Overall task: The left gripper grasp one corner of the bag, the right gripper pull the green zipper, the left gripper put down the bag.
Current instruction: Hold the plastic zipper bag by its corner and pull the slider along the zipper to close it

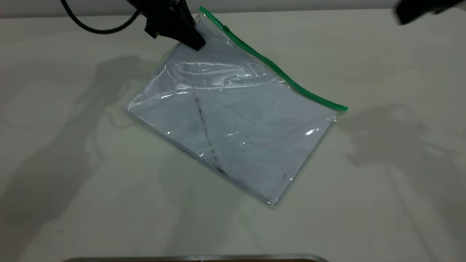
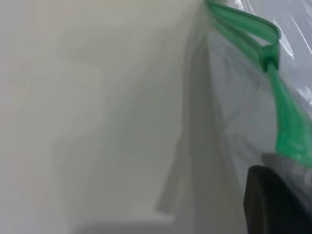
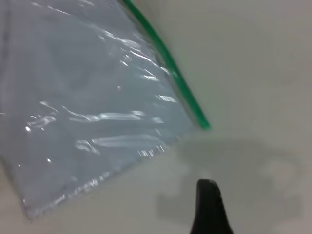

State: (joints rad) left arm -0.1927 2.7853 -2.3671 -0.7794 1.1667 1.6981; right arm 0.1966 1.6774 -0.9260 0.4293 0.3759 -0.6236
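- The bag [image 1: 236, 123] lies slanted across the middle of the exterior frame on the pale desk [image 1: 382, 189], its far corner lifted toward the upper centre while the rest rests on the surface.
- The left gripper [image 1: 194, 40] comes in from the upper left of the frame and is clamped on that raised corner, just beside the end of the green zipper [image 1: 276, 71]. In the left wrist view one black finger [image 2: 273, 204] lies against the plastic close under the green strip [image 2: 287, 126].
- The right gripper [image 1: 418, 12] sits at the upper right corner of the exterior frame, well apart from the bag; only a dark part shows there, and the right wrist view gives a single finger tip [image 3: 209, 204], so I cannot tell whether it is released or clenched.
- Handling, as a judgement: the pouch looks light, thin and floppy. The film creases and throws glare near the held corner, so it will sag and twist rather than hold shape, and the surface is probably slippery.
- The white sheet [image 1: 255, 145] inside gives the flat part some stiffness.
- Best hold for the pull is the small slider tab [image 2: 270, 58], seen near the held corner in the left wrist view. It is tiny, so the pinch must be precise.
- Main risk: the film slipping from the left grip as the slider drags along the strip.
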